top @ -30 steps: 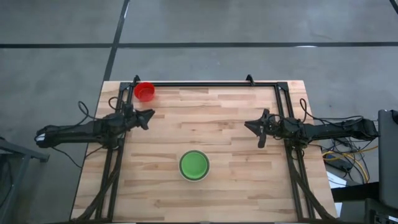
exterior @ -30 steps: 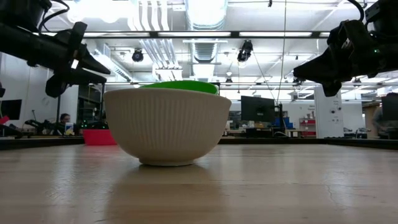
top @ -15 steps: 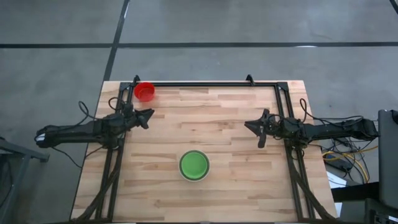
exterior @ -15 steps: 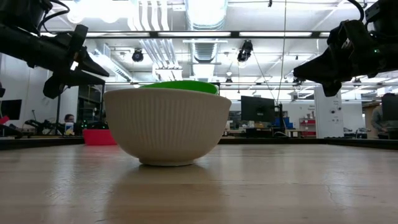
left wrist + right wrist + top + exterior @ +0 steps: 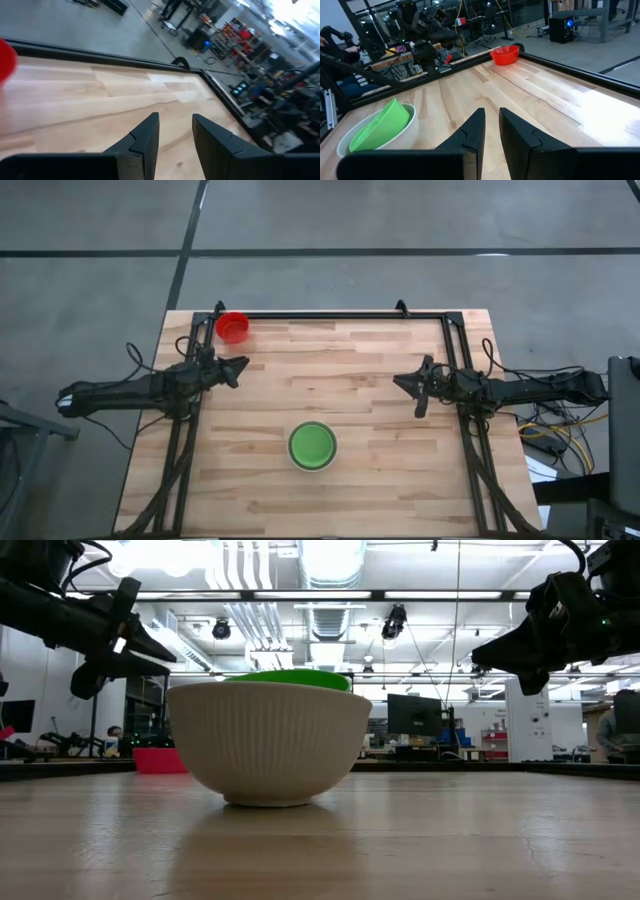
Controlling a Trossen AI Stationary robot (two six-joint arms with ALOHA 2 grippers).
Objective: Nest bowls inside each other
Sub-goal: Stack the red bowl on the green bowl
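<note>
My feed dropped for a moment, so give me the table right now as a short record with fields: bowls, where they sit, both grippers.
white bowl: near middle of the table, front half
green bowl: nested in the white bowl, tilted; how many green ones are stacked cannot be told
red bowl: alone at far left corner, not nested
left gripper: above the table's left side, open, empty
right gripper: above the right side, fingers slightly apart, empty

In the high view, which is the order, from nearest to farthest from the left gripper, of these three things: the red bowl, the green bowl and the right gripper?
From the left gripper, above the table's left side:
1. Red bowl, at the far left corner of the table, nearest.
2. Green bowl, nested in the whitish bowl at the near middle.
3. Right gripper, across the table on the right side, farthest.
</note>
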